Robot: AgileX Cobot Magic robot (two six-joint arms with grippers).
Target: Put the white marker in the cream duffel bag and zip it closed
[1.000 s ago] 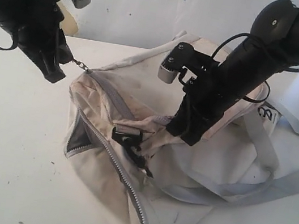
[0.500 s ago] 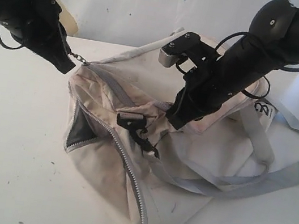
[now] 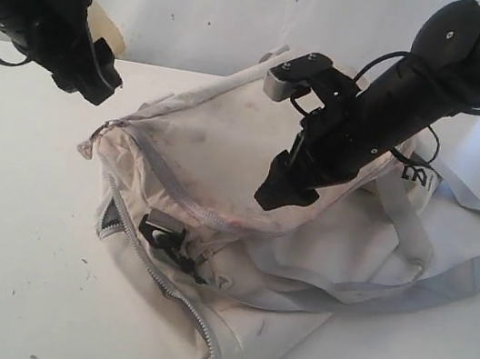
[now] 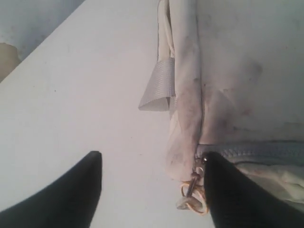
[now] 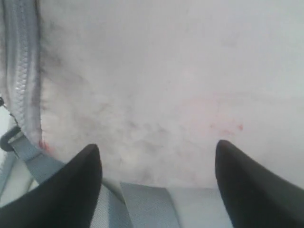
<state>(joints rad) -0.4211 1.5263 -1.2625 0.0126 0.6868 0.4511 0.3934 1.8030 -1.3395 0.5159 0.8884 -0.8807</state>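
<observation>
I see the cream duffel bag (image 3: 226,154) as off-white fabric, smudged with grey-brown stains and a few faint red marks. Its straps (image 3: 443,287) are light grey and its zipper trim (image 4: 256,153) is grey too. Dark grey lining (image 3: 107,220) shows at the gap. The buckle (image 3: 158,226) and logo (image 3: 418,175) are black. The left hand (image 4: 152,190) and right hand (image 5: 156,185) are both black. The bench (image 3: 11,224) is white, flecked with small dark specks.

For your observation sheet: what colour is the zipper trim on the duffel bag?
Light grey; the zipper trim shows best in the left wrist view.
</observation>
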